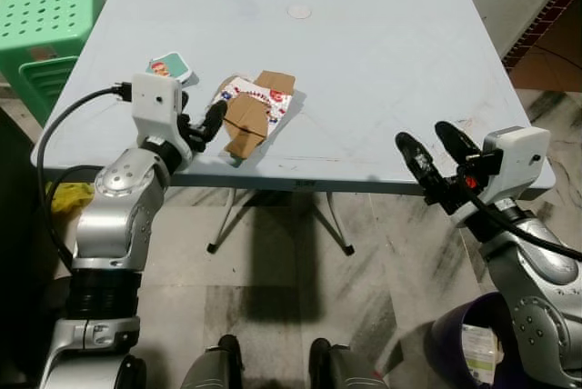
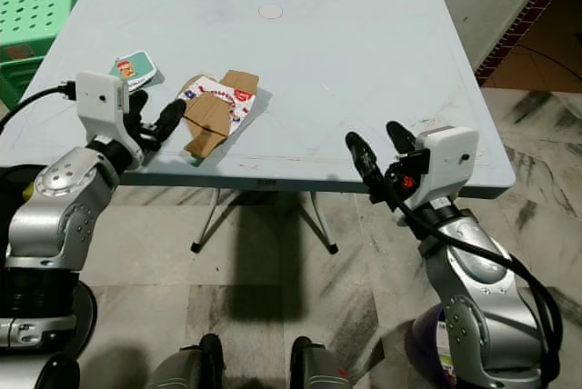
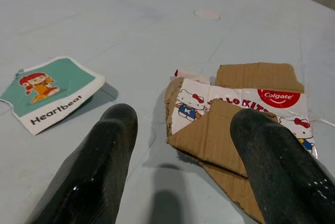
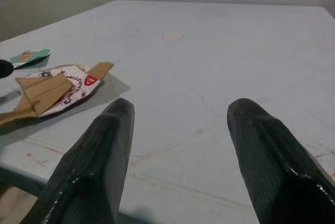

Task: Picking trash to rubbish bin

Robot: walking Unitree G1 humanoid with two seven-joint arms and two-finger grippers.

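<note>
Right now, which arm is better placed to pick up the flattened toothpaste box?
Left. The left tool is open right at the toothpaste box, while the right tool hangs off the table's front edge, far from it.

Left arm: bent at the elbow, forearm raised forward.
Left pincer (image 1: pixel 202 124): fingers spread apart, holding nothing.
Right arm: bent, wrist lifted.
Right pincer (image 1: pixel 435 159): fingers parted, holding nothing.
</note>
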